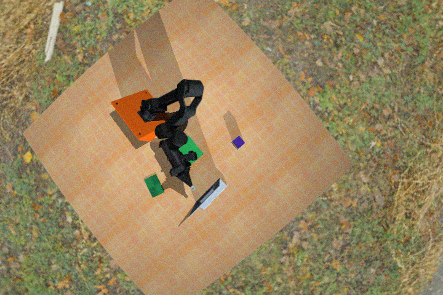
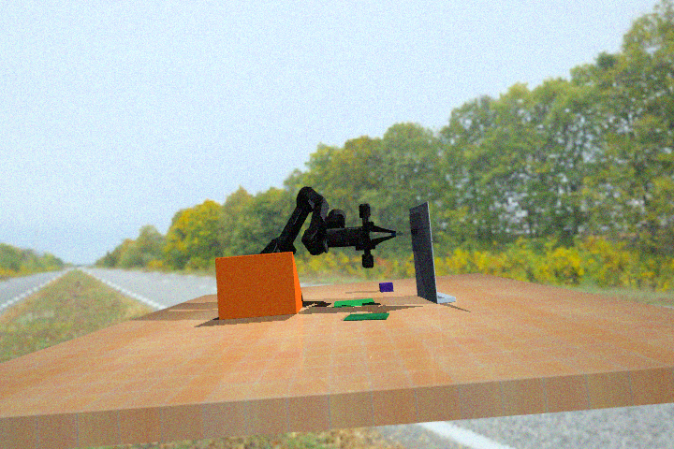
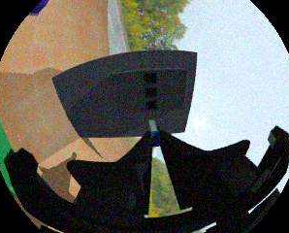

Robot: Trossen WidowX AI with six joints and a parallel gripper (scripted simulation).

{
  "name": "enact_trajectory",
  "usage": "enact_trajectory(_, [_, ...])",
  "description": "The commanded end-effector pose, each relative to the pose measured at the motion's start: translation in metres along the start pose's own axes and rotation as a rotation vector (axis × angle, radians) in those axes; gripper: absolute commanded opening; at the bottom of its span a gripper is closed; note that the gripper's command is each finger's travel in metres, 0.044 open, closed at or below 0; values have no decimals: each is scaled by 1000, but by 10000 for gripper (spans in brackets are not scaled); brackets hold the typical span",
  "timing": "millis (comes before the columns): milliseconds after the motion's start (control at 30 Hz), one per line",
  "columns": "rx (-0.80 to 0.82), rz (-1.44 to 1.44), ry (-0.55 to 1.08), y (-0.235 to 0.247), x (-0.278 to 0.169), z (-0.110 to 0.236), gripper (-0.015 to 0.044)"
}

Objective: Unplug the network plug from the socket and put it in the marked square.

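Observation:
My gripper [image 1: 191, 185] [image 2: 394, 232] [image 3: 154, 134] is shut on the small pale network plug [image 1: 193, 188] [image 3: 154, 124] and holds it level in the air, a short way in front of the upright grey panel [image 1: 213, 193] [image 2: 421, 253] [image 3: 112, 100]. The plug is clear of the panel. The dark socket [image 3: 151, 91] shows on the panel's face just beyond the fingertips. Two flat green marks lie on the table: one [image 1: 154, 185] [image 2: 367, 316] left of the gripper, and one [image 1: 194, 149] [image 2: 352, 302] partly hidden under the arm.
An orange box [image 1: 133, 111] [image 2: 256, 285] stands under the arm's base. A small purple cube [image 1: 238, 141] [image 2: 386, 286] sits on the table to the side of the panel. The wooden table [image 1: 264, 104] [image 2: 454, 349] extends well beyond these.

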State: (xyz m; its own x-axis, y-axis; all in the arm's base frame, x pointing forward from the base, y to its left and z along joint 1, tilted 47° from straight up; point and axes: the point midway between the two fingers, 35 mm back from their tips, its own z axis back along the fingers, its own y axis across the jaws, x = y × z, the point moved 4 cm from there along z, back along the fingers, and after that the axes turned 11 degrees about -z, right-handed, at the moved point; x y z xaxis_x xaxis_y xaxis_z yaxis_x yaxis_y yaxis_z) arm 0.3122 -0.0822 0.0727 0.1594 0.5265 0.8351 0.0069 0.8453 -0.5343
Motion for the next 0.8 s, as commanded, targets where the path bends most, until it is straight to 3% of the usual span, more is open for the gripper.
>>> enact_trajectory(0, [10,7,3,1,-1,5,0])
enact_trajectory(367, [4,0,6,-3,-2,7,0])
enact_trajectory(767, [-10,4,-21,-38,1,20,0])
